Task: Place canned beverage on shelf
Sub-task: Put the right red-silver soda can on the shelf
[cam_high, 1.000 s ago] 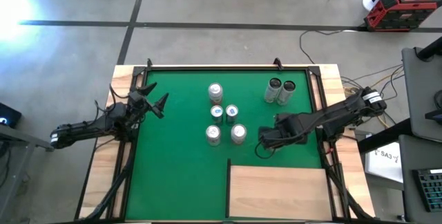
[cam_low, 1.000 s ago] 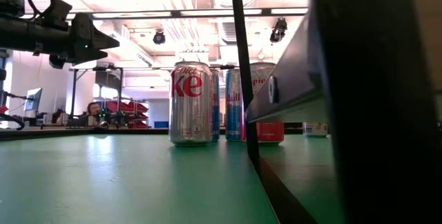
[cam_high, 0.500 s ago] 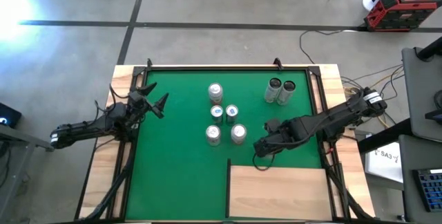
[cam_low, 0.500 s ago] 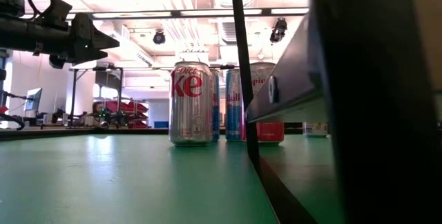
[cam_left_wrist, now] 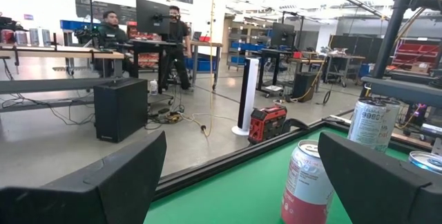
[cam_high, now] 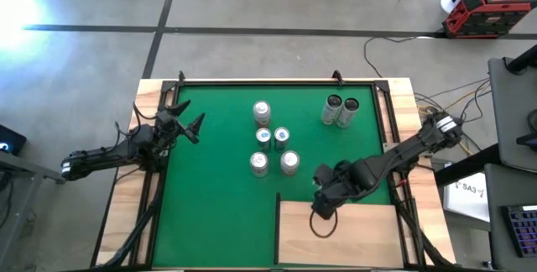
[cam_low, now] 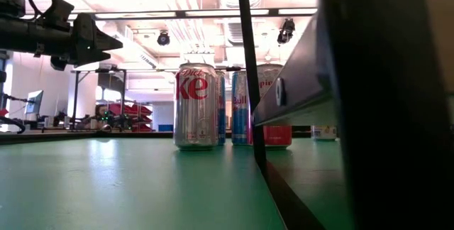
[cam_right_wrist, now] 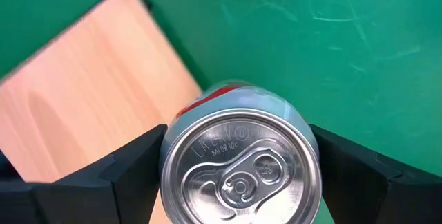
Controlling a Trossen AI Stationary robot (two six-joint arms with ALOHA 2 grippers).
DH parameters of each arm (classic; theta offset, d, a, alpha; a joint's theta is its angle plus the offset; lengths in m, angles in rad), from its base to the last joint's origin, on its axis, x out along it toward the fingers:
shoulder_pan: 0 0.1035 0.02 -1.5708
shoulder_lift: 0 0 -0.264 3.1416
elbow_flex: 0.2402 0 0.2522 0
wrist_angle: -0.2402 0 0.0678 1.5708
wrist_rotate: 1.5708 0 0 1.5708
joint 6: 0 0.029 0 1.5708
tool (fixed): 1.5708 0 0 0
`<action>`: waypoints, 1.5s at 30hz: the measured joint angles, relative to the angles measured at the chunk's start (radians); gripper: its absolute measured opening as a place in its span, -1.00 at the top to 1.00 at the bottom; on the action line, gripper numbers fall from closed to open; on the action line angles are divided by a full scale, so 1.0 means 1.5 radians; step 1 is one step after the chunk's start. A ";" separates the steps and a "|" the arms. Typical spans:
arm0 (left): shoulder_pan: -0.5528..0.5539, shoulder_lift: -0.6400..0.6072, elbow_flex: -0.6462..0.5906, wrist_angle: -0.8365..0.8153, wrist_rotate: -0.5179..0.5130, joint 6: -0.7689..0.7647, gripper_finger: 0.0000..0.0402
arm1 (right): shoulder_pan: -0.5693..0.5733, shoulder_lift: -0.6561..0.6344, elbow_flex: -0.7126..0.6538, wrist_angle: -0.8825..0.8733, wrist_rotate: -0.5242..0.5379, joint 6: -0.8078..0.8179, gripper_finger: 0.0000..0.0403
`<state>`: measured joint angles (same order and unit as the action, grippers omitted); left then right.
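I see the right pincer clamped on a silver aluminium can with a red side, one dark finger pressed against each side of the can's body. In the right wrist view the can's pull-tab top faces the camera. Beneath it lies the corner of the shelf, a flat rectangular panel of pale plain wood with a dark edge. From above, the pincer and can sit over the shelf's far edge, close to its left corner; I cannot tell whether the can touches the wood.

The left pincer waits well away from the shelf, over the far left part of the green mat that covers the bench, fingers spread apart with nothing between them.

Other cans, placed from the shelf:
- A cluster of five upright silver cans stands on the mat just beyond the shelf's left corner; the two nearest ones are close to the right pincer but apart from it.
- A pair of cans stands farther off, near the mat's far edge.

The low view shows a silver Diet Coke can with a blue-and-silver Red Bull can behind it.

In the left wrist view, two people are at a desk in the room beyond.
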<state>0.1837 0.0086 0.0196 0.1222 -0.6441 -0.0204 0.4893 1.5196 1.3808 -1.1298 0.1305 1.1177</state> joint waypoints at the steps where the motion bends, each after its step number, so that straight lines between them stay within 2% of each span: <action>1: 0.000 0.000 0.000 0.000 0.000 0.000 -0.81 | 0.004 0.011 0.017 -0.017 -0.002 -0.012 -0.51; 6: 0.000 0.000 0.000 0.000 0.000 0.000 -0.81 | 0.032 0.069 0.116 -0.106 -0.002 -0.030 -0.52; 10: 0.000 0.000 0.000 0.000 0.000 0.000 -0.81 | 0.053 0.104 0.170 -0.119 -0.002 -0.014 -0.52; 23: 0.000 0.000 0.000 0.000 0.000 0.000 -0.81 | 0.097 0.176 0.247 -0.114 -0.005 0.196 -0.52; 29: 0.000 0.000 0.000 0.000 0.000 0.000 -0.81 | 0.107 0.206 0.272 -0.114 -0.017 0.254 -0.52; 45: 0.000 0.000 0.000 0.000 0.000 0.000 -0.81 | 0.115 0.216 0.278 -0.104 -0.017 0.182 -0.56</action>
<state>0.1838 0.0088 0.0196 0.1219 -0.6439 -0.0204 0.6613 1.8442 1.7981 -1.2852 0.1048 1.3900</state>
